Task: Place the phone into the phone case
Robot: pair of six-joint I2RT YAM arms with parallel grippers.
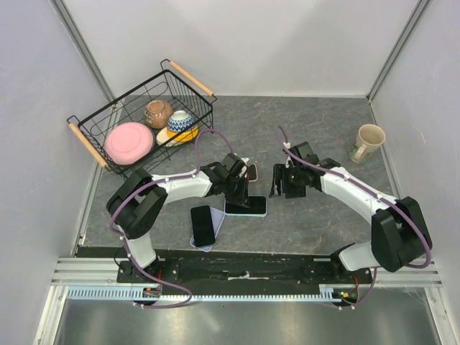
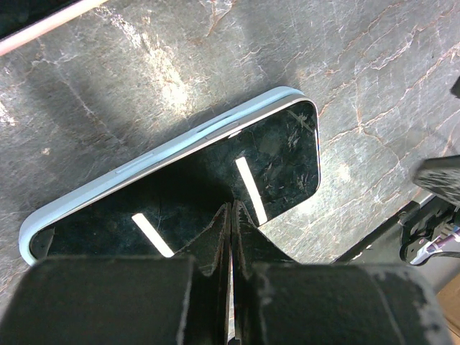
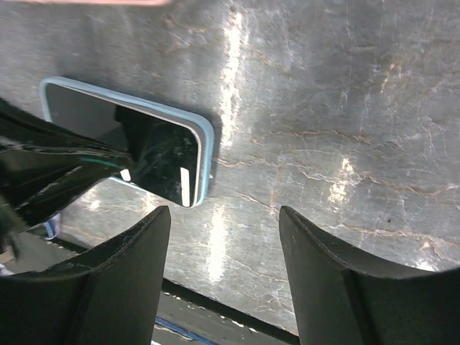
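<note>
The phone (image 2: 273,158), its black screen facing up, lies on top of the light-blue phone case (image 2: 165,147) flat on the grey table. My left gripper (image 2: 230,210) is shut, and its joined tips rest on the screen near the phone's long edge. In the top view the phone (image 1: 253,205) sits mid-table with the left gripper (image 1: 241,188) over it. My right gripper (image 3: 224,215) is open and hovers over bare table just right of the case's (image 3: 207,154) end, holding nothing. The left arm's dark fingers cover part of the phone (image 3: 162,154) in the right wrist view.
A second dark phone (image 1: 203,224) lies on a lavender case (image 1: 218,223) near the front edge. A pink-edged device (image 1: 252,171) lies behind the left gripper. A wire basket (image 1: 93,147) with dishes stands back left, and a cream mug (image 1: 368,141) back right.
</note>
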